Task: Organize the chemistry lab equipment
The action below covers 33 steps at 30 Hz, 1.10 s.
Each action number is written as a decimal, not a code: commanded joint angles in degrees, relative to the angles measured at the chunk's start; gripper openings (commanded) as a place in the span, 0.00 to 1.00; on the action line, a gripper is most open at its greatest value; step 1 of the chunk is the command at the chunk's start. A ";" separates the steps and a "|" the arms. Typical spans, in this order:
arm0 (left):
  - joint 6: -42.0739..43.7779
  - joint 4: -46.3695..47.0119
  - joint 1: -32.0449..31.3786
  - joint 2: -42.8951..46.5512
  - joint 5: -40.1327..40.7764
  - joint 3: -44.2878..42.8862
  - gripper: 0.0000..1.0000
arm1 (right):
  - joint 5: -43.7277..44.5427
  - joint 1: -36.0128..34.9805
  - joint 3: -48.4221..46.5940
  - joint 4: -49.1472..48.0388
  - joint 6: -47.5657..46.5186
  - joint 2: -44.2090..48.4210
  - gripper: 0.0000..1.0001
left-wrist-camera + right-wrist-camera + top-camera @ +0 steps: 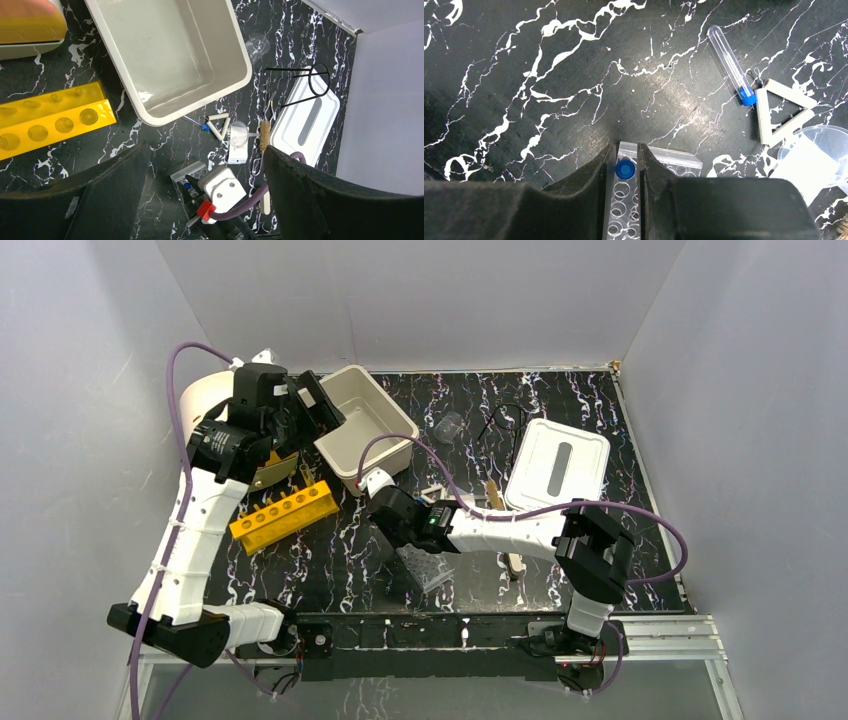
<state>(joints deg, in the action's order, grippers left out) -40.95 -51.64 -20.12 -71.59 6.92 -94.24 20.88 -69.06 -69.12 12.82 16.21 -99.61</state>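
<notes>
We see our right pincer (626,152), jaws narrow, straddling the blue-capped tube (625,169) standing in the tray (674,164); contact unclear.

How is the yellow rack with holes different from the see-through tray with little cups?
The yellow rack is brightly coloured; the clear tray is see-through. The yellow rack has a row of big holes; the clear tray has many tiny ones. Nothing holds the yellow rack; the right gripper straddles a tube in the clear tray. Both have round holes.
</notes>
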 commanded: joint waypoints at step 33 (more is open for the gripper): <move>0.08 1.24 0.08 2.06 -1.12 3.36 0.83 | -2.21 1.12 0.47 -3.27 -1.71 4.61 0.56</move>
<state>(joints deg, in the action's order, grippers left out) -41.08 -50.15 -20.12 -71.57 5.96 -91.26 16.38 -68.84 -63.31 9.76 12.45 -93.60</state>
